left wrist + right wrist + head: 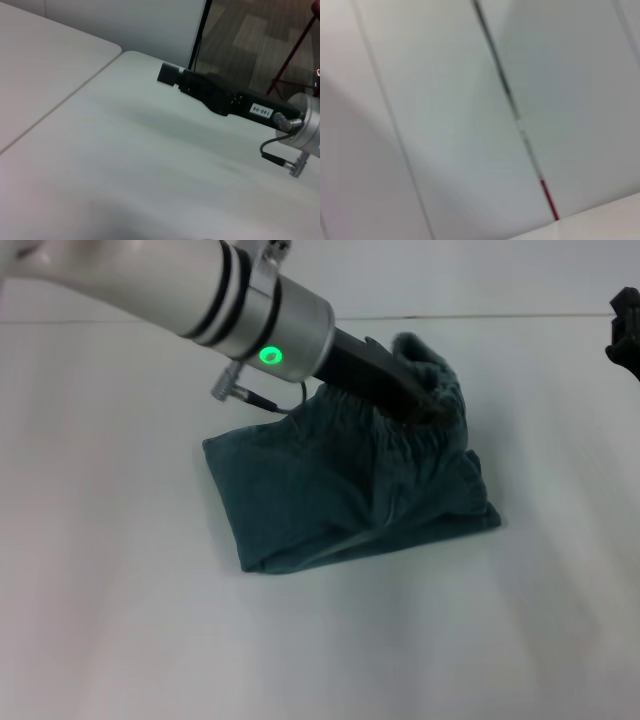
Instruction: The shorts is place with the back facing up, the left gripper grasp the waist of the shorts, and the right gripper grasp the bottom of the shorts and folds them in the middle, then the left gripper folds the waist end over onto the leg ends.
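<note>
In the head view the dark teal shorts [330,495] lie folded lengthwise in the middle of the white table [120,620]. Their gathered elastic waist [435,390] is lifted off the table at the far right end. My left gripper [418,402] reaches in from the upper left and is shut on that waist. The leg ends [235,500] rest flat on the table toward the left. My right gripper [624,328] hangs apart from the cloth at the far right edge, holding nothing. It also shows as a black bar, the right gripper [172,76], in the left wrist view.
A seam [500,316] between table tops runs across the back. In the left wrist view the table's far edge [145,54] meets carpeted floor, with a red stand leg [292,52] beyond. The right wrist view shows only pale panels.
</note>
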Available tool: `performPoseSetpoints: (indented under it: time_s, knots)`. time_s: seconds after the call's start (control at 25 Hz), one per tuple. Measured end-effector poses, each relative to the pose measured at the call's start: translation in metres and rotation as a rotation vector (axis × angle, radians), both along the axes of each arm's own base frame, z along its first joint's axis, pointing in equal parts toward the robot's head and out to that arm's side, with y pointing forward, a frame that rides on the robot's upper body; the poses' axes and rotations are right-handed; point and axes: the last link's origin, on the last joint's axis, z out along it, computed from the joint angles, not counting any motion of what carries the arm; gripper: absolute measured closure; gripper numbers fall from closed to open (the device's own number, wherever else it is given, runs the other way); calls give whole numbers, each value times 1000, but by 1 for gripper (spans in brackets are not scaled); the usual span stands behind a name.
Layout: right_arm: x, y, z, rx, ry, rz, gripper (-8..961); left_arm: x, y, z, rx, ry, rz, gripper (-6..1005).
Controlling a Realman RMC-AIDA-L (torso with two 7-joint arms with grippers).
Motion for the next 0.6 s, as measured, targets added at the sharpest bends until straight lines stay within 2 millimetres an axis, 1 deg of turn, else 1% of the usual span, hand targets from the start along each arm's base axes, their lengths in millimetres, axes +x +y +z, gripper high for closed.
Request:
performPoseSetpoints:
  time_s: [0.04, 0.16, 0.32, 0.44, 0.6]
  knots:
    - [2, -1, 1, 5, 4, -8, 955, -1, -1, -7, 6, -7, 3, 894]
    - [5, -4, 1, 4, 4, -16, 955, -3, -2, -20, 35, -38, 16, 875]
    - [5, -6, -1, -3, 4, -16, 954, -7, -4, -25, 52, -68, 32, 837]
    - [4, -6, -4, -17, 0, -7, 954, -12, -5, -22, 59, -110, 52, 701]
    - [-1, -5, -6, -83, 7, 44, 955, -22, -8, -8, 91, -210, 87, 532]
